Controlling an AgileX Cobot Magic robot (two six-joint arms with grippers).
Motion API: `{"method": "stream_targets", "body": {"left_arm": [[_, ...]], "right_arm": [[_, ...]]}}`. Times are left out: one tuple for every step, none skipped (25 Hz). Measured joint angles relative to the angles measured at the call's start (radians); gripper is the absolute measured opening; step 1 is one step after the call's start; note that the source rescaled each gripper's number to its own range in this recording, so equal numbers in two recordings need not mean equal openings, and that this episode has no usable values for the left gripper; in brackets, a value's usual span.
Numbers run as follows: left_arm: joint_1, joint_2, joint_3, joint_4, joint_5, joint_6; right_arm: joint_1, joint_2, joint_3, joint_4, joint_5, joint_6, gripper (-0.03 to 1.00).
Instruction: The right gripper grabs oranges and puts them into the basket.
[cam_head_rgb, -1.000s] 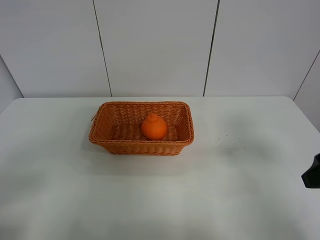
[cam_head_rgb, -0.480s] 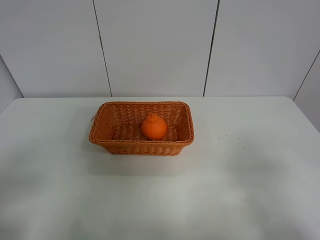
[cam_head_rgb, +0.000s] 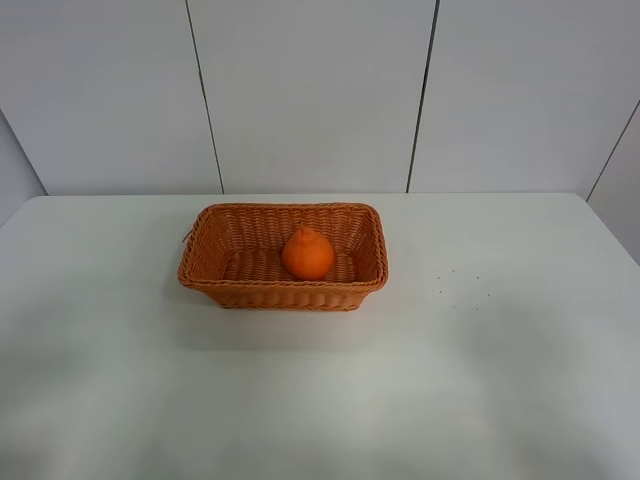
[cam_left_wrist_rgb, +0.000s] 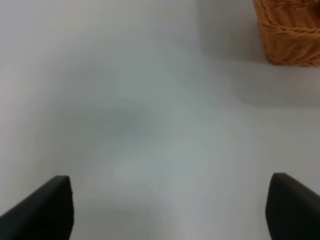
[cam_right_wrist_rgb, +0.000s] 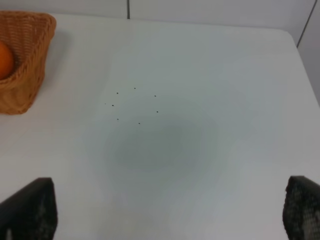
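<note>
The orange (cam_head_rgb: 307, 254) sits upright inside the wicker basket (cam_head_rgb: 212, 276) at the middle of the white table. Neither arm shows in the exterior high view. In the right wrist view the right gripper (cam_right_wrist_rgb: 170, 212) is open and empty over bare table, its black fingertips (cam_right_wrist_rgb: 31, 207) spread wide, with the basket corner (cam_right_wrist_rgb: 25, 65) and a sliver of the orange (cam_right_wrist_rgb: 4, 60) far off. In the left wrist view the left gripper (cam_left_wrist_rgb: 170, 207) is open and empty, its fingertips (cam_left_wrist_rgb: 47, 207) wide apart, with a basket corner (cam_left_wrist_rgb: 290, 30) beyond it.
Small dark specks (cam_head_rgb: 455, 282) dot the table to the right of the basket, also seen in the right wrist view (cam_right_wrist_rgb: 132, 105). White wall panels (cam_head_rgb: 310, 90) stand behind the table. The table's right edge (cam_right_wrist_rgb: 305, 65) shows in the right wrist view.
The right arm's black tip at the right edge of the exterior high view one second ago has withdrawn out of that view. Orange and basket have not moved.
</note>
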Motion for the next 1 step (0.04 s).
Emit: {"method": "stream_targets", "body": {"left_arm": [[0.000, 0.000, 0.000, 0.000, 0.000, 0.000]], "right_arm": [[0.000, 0.000, 0.000, 0.000, 0.000, 0.000, 1.00]]}}
